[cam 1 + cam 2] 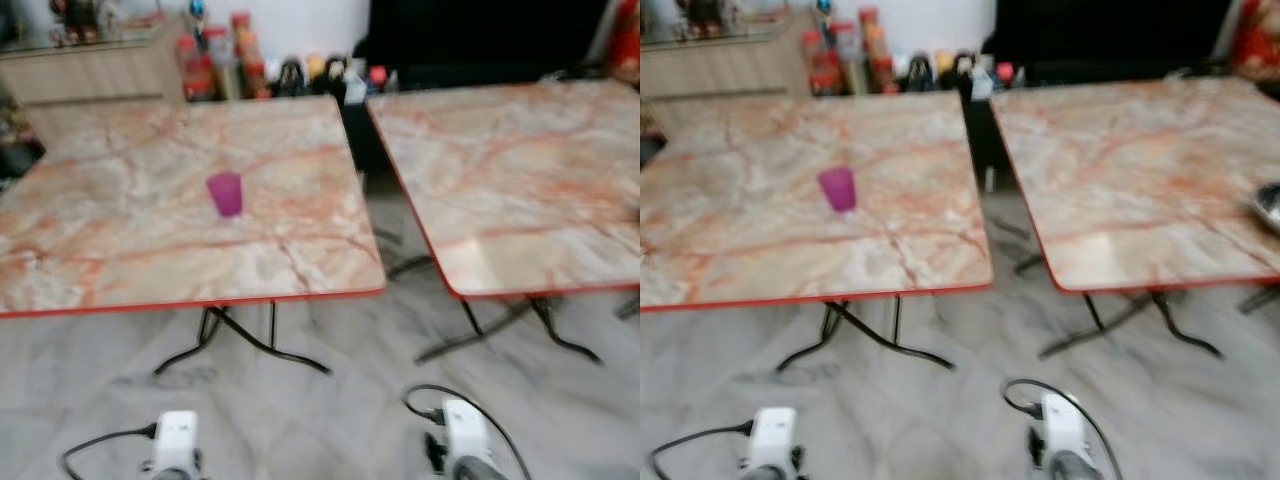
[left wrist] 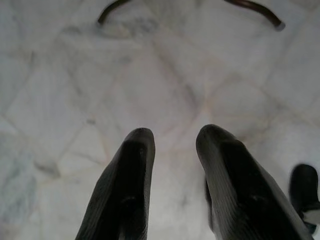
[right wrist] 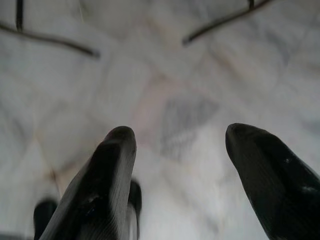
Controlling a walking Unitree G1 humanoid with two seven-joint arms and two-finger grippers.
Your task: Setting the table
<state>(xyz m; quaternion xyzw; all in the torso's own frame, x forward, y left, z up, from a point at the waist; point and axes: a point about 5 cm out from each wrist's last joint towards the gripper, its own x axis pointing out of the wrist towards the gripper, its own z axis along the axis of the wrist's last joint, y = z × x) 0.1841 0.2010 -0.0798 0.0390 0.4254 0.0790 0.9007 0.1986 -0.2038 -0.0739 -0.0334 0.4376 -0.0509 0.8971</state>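
Left gripper (image 2: 172, 150): fingers parted by a narrow gap, holding nothing, pointed down over the pale marble floor (image 1: 330, 420). Right gripper (image 3: 180, 160): fingers spread wide, holding nothing, also above the floor.

Count: two marble-patterned tables with red edging, on black folding legs. Left table (image 1: 120, 250) carries one purple cup (image 1: 225, 193), upright, near the centre of the top. Right table (image 1: 520, 190) stands at 3 o'clock from it, a gap between them; a dark dish (image 1: 1270, 205) lies at its right edge, details blurred. Bottles (image 1: 225, 60), count indeterminate, stand behind the left table at 12 o'clock.
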